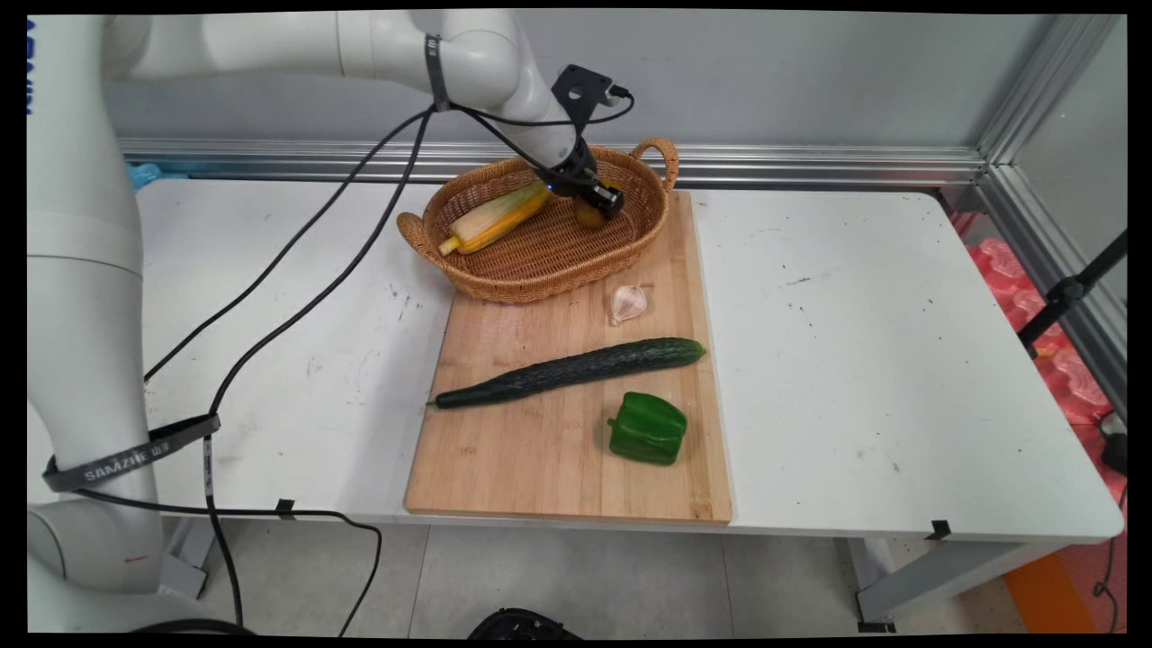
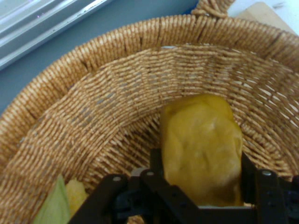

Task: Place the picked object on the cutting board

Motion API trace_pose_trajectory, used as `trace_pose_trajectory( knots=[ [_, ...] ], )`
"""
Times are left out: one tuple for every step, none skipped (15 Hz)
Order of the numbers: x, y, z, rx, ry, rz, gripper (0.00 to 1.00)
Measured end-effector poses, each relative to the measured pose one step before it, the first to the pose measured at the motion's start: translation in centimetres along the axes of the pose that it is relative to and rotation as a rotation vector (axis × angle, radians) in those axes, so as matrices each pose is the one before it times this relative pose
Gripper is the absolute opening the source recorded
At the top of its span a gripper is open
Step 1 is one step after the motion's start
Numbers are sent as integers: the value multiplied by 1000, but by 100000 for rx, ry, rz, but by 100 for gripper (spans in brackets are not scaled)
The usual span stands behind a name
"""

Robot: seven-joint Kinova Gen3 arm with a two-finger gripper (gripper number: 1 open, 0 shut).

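gripper [image 1: 601,205] clamped on a yellow-brown lumpy vegetable [image 2: 202,149], low inside the wicker basket [image 1: 504,270] at the cutting board's [image 1: 540,450] far edge | corn [image 1: 495,219] lies beside it | garlic [image 1: 627,302], cucumber [image 1: 571,370], green pepper [image 1: 648,428] rest on the board

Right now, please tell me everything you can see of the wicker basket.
The wicker basket is oval, woven of tan cane, with a looped handle at each end. It stands upright on the far end of the wooden cutting board. Inside lie a corn cob and a yellow-brown item held between the fingers of the gripper.
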State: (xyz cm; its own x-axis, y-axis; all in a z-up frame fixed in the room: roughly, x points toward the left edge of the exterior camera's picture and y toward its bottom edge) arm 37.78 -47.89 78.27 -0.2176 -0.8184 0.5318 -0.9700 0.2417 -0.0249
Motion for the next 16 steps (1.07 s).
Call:
trace_pose_trajectory(
  knots=[
    [-29,-141,-629,-310,21,856,0],
    [1,-89,-675,-319,74,746,0],
    [25,-91,-944,-388,66,1003,0],
    [66,-87,-1073,-344,203,1278,0],
    [74,-65,-1037,-274,232,1490,0],
    [77,-80,-1341,-376,282,2410,0],
    [49,-38,-781,-242,184,1516,0],
    [11,-22,-1247,-773,29,2800,0],
    [-4,6,-834,-555,19,1918,0],
    [-90,60,-1234,-1319,-313,3521,0],
    [-70,112,-1040,-1331,-162,3096,0],
    [-151,114,-1004,-1506,-340,3181,0],
    [-107,148,-790,-1454,-178,2604,0],
    [-232,260,-1107,-2340,-269,3748,0],
    [-260,240,-855,-2006,-426,3022,0],
    [-335,327,-935,-2551,-523,3657,0]
  ],
)
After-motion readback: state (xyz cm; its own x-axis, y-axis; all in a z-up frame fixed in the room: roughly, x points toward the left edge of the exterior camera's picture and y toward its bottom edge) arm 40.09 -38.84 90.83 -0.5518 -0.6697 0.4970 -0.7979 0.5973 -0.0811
